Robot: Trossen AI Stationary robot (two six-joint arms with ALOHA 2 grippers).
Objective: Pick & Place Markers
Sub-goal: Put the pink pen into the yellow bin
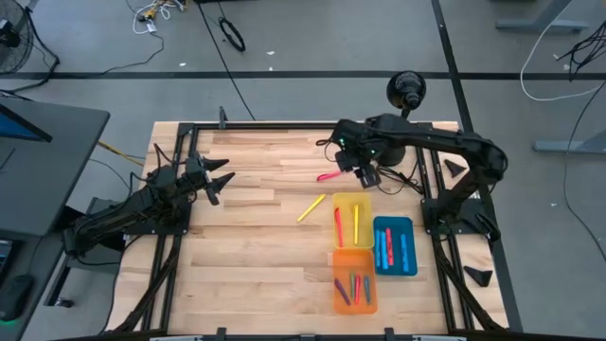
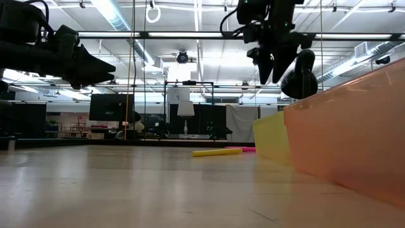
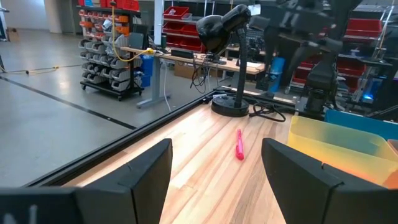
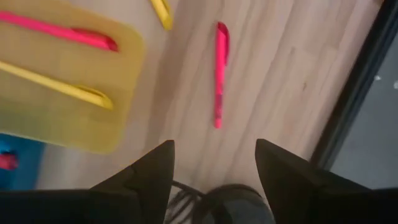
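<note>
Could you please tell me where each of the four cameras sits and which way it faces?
High view: overhead, looking straight down on the table, both arms and the trays.
Low view: at table-top height, looking level across; both arms hang in from above.
Left wrist view: on the left arm, facing across the table past its open fingers.
Right wrist view: on the right arm, looking down past its open fingers.
Shared: the pink marker lying loose on the wood also shows in the left wrist view.

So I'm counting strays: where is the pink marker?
High view: the pink marker lies on bare table beyond the yellow tray, beside the right end effector.
</note>
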